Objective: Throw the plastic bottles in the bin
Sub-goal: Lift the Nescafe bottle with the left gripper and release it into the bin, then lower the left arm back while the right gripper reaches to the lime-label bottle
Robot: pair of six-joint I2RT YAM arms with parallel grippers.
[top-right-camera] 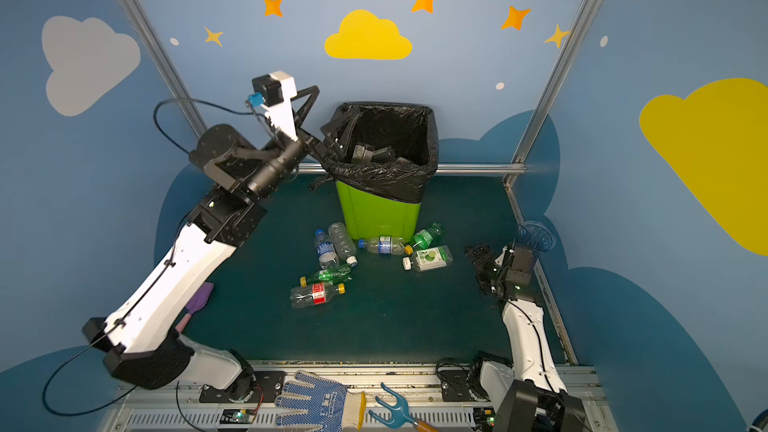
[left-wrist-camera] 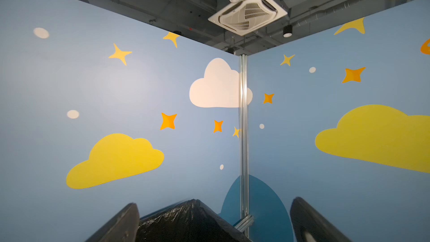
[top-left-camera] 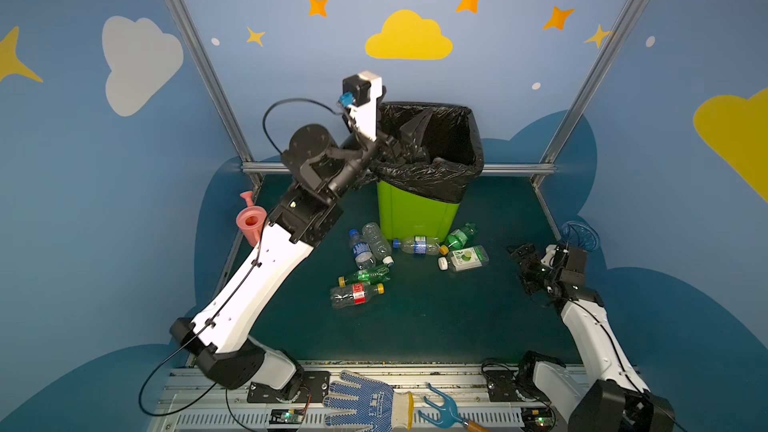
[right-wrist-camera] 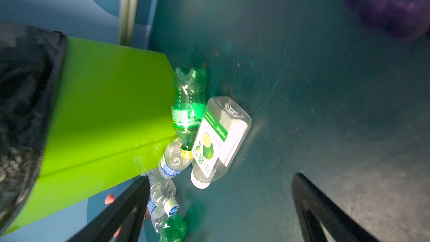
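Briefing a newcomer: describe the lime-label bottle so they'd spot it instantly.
Find the lime-green bin at the back of the table. At its foot, rightmost of the bottles lying there, is the lime-label bottle. It alone is flat-sided, its white label showing green limes.

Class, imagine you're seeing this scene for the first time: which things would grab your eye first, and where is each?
The tall lime-green bin, lined in black, stands at the back of the mat, with the left gripper open and empty above its rim. Loose plastic bottles lie scattered at its foot, and the right gripper sits open near the mat's right edge.
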